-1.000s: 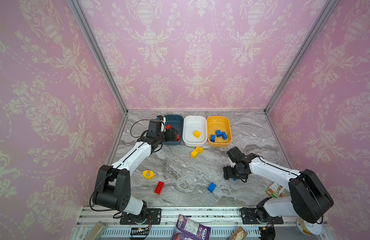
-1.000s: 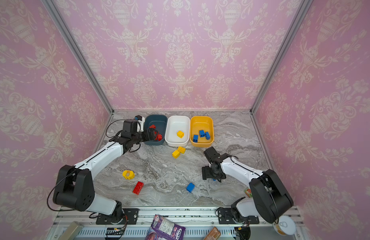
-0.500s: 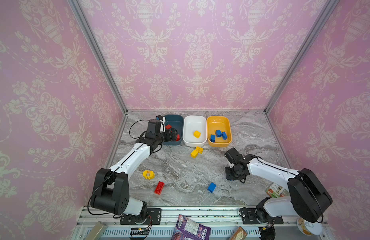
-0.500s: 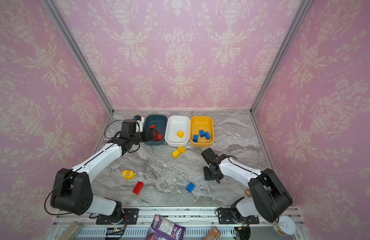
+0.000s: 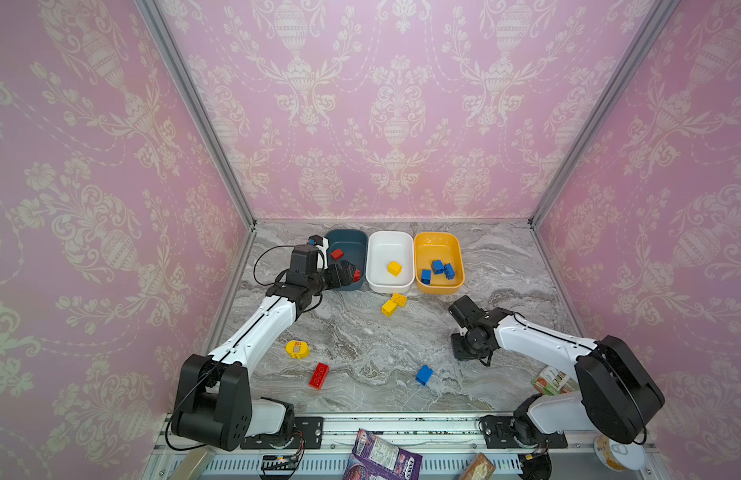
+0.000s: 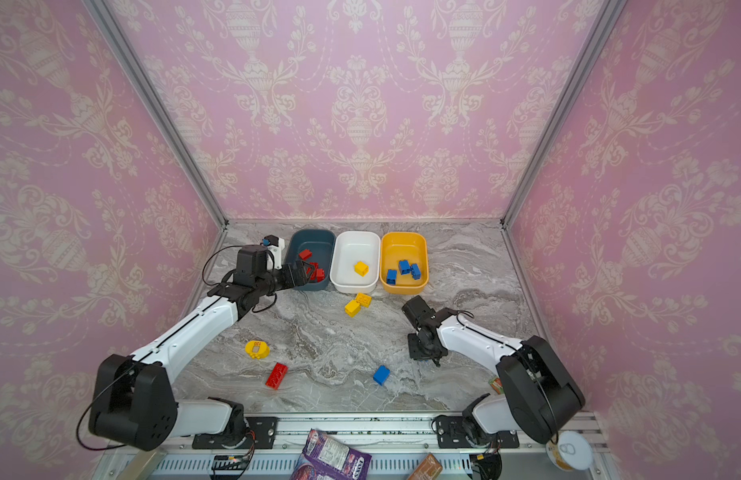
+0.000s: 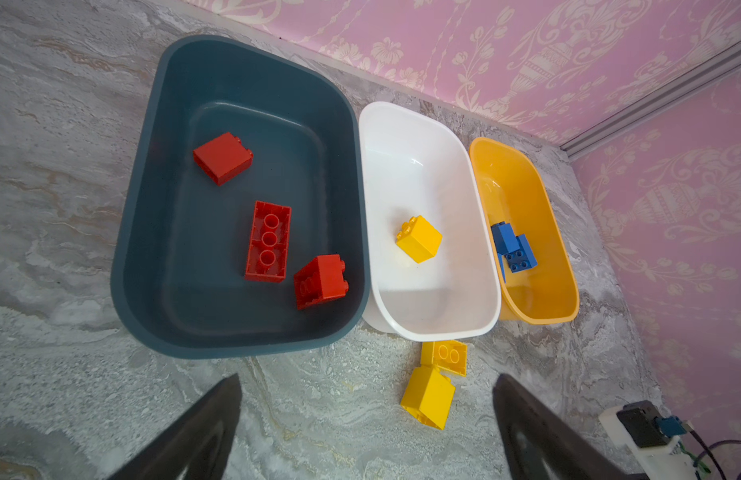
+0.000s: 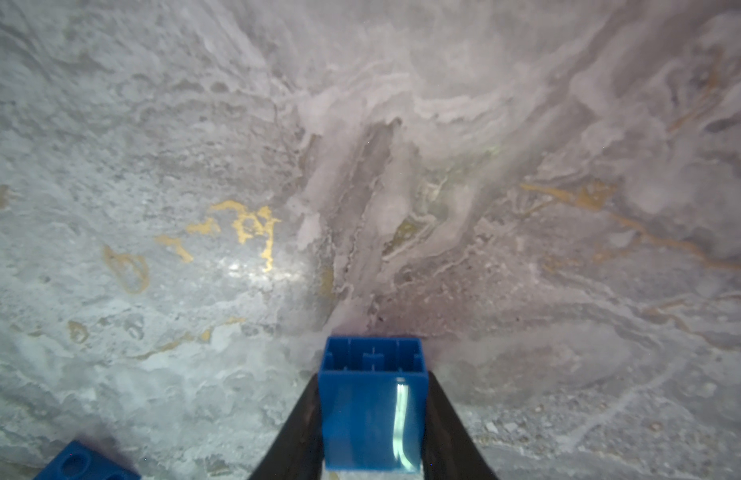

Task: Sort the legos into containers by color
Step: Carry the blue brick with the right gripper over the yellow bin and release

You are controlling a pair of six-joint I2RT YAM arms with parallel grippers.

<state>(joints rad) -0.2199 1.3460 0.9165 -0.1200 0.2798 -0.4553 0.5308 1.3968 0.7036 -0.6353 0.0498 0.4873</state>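
The three containers stand in a row at the back. The teal tub (image 5: 354,249) (image 7: 235,124) holds three red legos (image 7: 268,241). The white tub (image 5: 391,245) holds one yellow brick (image 7: 419,239), and the yellow-orange tub (image 5: 437,245) holds blue bricks (image 5: 439,268). My left gripper (image 5: 345,272) (image 7: 366,380) hangs open and empty at the teal tub's front edge. My right gripper (image 5: 464,353) points down at the table, shut on a blue brick (image 8: 373,407) that is hidden in both top views. Loose on the table lie two yellow bricks (image 5: 393,304), a round yellow piece (image 5: 296,349), a red brick (image 5: 318,375) and a blue brick (image 5: 423,375).
Snack packets lie at the front rail (image 5: 381,457) and beside the right arm (image 5: 553,380). A tin can (image 6: 568,451) stands at the front right corner. The small white piece with a cable left of the teal tub is part of my left wrist. Pink walls close in three sides.
My right gripper has closed on the blue brick on the table. The left gripper has opened slightly wider and has stayed by the teal tub.
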